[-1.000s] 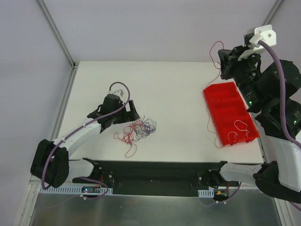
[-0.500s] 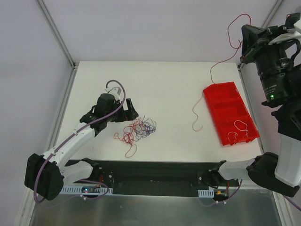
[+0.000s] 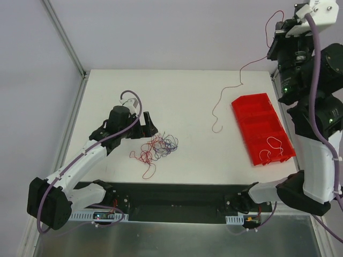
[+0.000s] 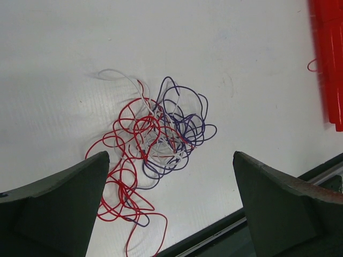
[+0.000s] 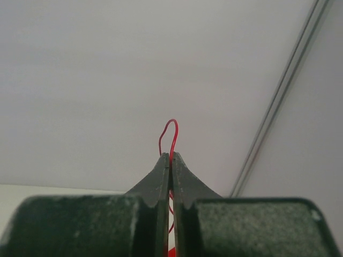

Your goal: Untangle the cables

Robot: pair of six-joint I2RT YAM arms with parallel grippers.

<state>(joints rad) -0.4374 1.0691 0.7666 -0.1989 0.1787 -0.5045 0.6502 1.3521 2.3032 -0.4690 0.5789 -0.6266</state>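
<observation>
A loose tangle of red, purple and white cables point(image 3: 158, 147) lies on the white table left of centre; the left wrist view also shows the tangle point(image 4: 155, 134). My left gripper point(image 3: 128, 131) hovers just behind it, open wide, and the left gripper point(image 4: 170, 155) has nothing between its fingers. My right gripper point(image 3: 273, 47) is raised high at the far right, shut on a single red cable point(image 3: 220, 101) that hangs down to the table. A small loop of this red cable point(image 5: 172, 120) pokes out past the tips of the right gripper point(image 5: 170, 156).
A red tray point(image 3: 257, 115) lies slanted at the right of the table, with a curly white strand point(image 3: 273, 145) in its near end. The tray's edge point(image 4: 327, 53) shows in the left wrist view. A black rail point(image 3: 177, 195) runs along the near edge.
The right arm has risen with the red cable, dragging its free end off the tray side and leftward over the table. The left arm drew back slightly, still open.
</observation>
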